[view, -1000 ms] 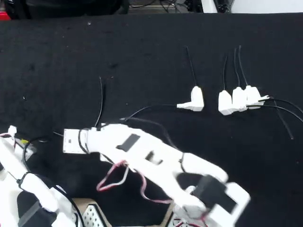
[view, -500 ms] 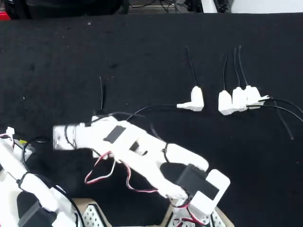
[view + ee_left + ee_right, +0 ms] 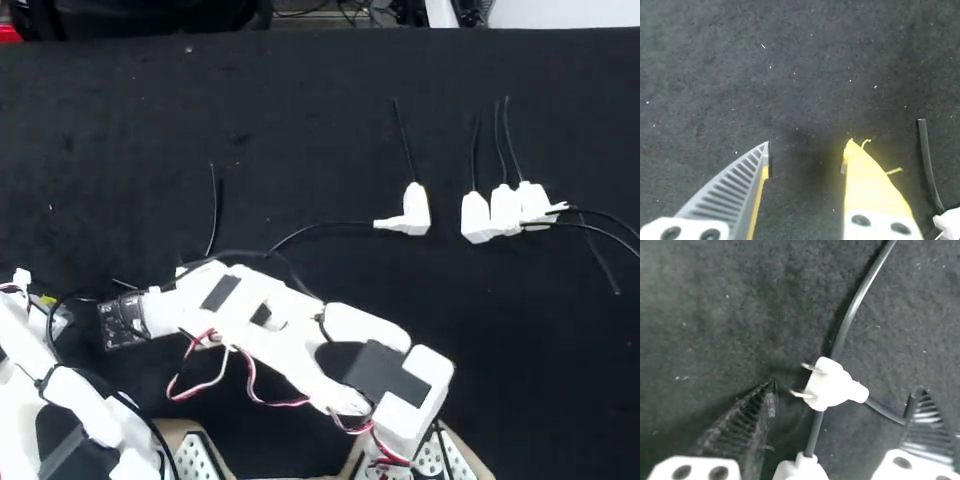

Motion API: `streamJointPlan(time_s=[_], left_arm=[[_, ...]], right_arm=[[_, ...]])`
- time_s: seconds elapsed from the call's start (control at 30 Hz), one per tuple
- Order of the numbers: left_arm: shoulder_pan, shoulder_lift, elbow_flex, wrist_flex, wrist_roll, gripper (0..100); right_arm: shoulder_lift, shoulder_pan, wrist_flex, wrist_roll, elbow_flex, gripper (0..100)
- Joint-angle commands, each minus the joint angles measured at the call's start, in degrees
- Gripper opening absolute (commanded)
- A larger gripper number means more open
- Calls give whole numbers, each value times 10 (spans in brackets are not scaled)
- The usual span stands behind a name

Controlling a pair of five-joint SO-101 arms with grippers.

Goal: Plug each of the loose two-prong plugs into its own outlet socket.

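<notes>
A white two-prong plug [image 3: 832, 385] on a black cord [image 3: 860, 295] lies on the black cloth, prongs bare. It sits between the spread fingers of my right gripper [image 3: 844, 388], which is open and does not clasp it. From above, the right gripper [image 3: 115, 322] is low at the left, with its arm stretched across the near side. Several white outlet sockets [image 3: 505, 210] stand in a row at the right, with one more socket [image 3: 410, 212] apart to their left. My left gripper [image 3: 807, 145] is open over bare cloth at the near left corner [image 3: 35, 300].
The black cloth [image 3: 300, 120] covers the whole table. Thin black cords [image 3: 400, 135] run back from the sockets, and another cord [image 3: 320, 228] runs from the lone socket toward the right arm. A short cord [image 3: 213, 210] left of centre runs from another white socket, mostly hidden under the right arm.
The right arm has swung left and toward the near edge, carrying its gripper further left. The left arm and the sockets have stayed put.
</notes>
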Motion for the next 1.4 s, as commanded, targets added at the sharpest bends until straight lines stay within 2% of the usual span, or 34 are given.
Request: streamJointPlan(time_s=[0.0, 0.2, 0.27, 0.33, 0.53, 0.73, 1.0, 1.13, 1.27, 1.37], left_arm=[[0, -13, -7, -5, 5, 238], [0, -13, -7, -4, 5, 238], [0, -13, -7, -4, 5, 238], [0, -13, -7, -5, 5, 238], [1, -13, -7, -5, 5, 238], [1, -13, -7, -5, 5, 238], [2, -13, -6, -3, 5, 238], [26, -13, 4, -4, 3, 238], [73, -13, 6, -3, 2, 238], [82, -18, -3, -5, 1, 238]], right_arm=[[0, 4, 7, 5, -36, 331], [0, 10, -50, 2, -33, 2], [-11, 18, -36, -5, -40, 38], [-36, 18, -18, -27, -43, 7], [-111, 30, 46, -39, -43, 10], [-198, 87, 119, -40, -42, 10], [-412, 150, 264, -169, -47, 10], [-504, 219, 393, -182, -44, 10], [-520, 308, 497, -178, -46, 10], [-509, 354, 549, -140, -44, 10]])
